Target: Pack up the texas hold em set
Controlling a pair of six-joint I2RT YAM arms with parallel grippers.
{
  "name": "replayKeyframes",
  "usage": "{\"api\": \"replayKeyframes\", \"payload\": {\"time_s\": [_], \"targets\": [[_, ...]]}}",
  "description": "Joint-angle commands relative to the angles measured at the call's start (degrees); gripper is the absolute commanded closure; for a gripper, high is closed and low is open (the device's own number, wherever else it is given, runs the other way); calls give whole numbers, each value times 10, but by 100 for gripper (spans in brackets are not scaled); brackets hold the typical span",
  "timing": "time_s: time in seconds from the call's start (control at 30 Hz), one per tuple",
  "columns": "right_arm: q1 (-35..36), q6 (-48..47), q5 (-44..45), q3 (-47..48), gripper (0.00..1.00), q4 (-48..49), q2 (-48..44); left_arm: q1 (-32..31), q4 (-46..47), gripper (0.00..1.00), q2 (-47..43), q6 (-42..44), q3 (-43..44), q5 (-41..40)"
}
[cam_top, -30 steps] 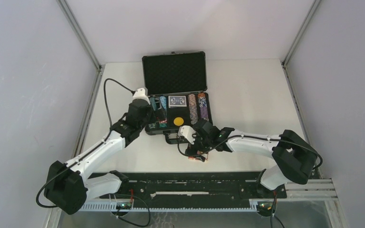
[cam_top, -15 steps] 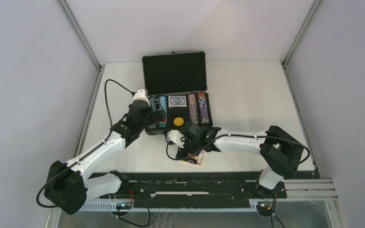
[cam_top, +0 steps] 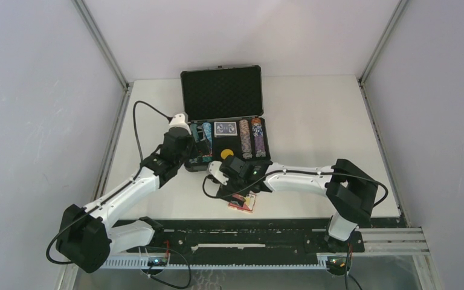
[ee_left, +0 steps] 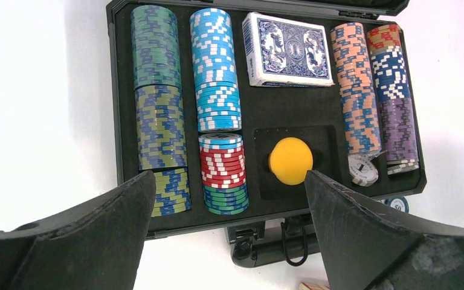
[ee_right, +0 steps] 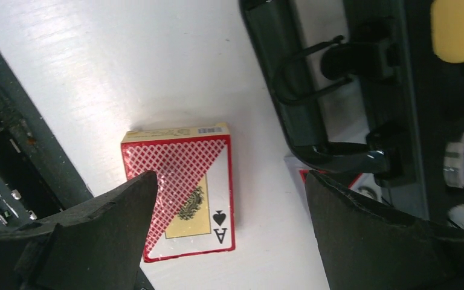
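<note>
The black briefcase (cam_top: 221, 94) of the texas hold em set lies open, lid up. Its foam tray (ee_left: 260, 115) holds rows of multicoloured chips (ee_left: 157, 109), a blue deck (ee_left: 287, 49) and a round yellow button (ee_left: 290, 160). My left gripper (ee_left: 229, 181) hovers open over the tray's left part, holding nothing. A red deck (ee_right: 181, 190) lies flat on the table in front of the case. My right gripper (ee_right: 229, 181) hangs open above it, its left finger over the deck's left edge. In the top view the red deck (cam_top: 243, 202) lies partly under the right gripper (cam_top: 234, 186).
A loose chip (ee_left: 397, 204) lies on the table by the case's near right corner. A small white piece with a red border (ee_right: 332, 181) peeks out from under the handle (ee_right: 332, 103). The black base rail (cam_top: 248, 235) runs close in front of the red deck.
My right arm has swung left along the front of the case, and the red deck now shows more from under it. The left arm has stayed put.
</note>
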Motion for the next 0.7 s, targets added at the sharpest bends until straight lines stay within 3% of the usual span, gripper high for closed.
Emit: {"api": "replayKeyframes", "payload": {"time_s": [0.0,0.43,0.67], "targets": [[4,34,57,36,0,-22,-31,1,7,3,-2,6,6,6],[34,41,-45,-20,0,-12,-46,1,-3,2,-1,0,6,-13],[23,39,-66,-49,0,30,-7,1,-12,2,-5,-2,6,-22]]}}
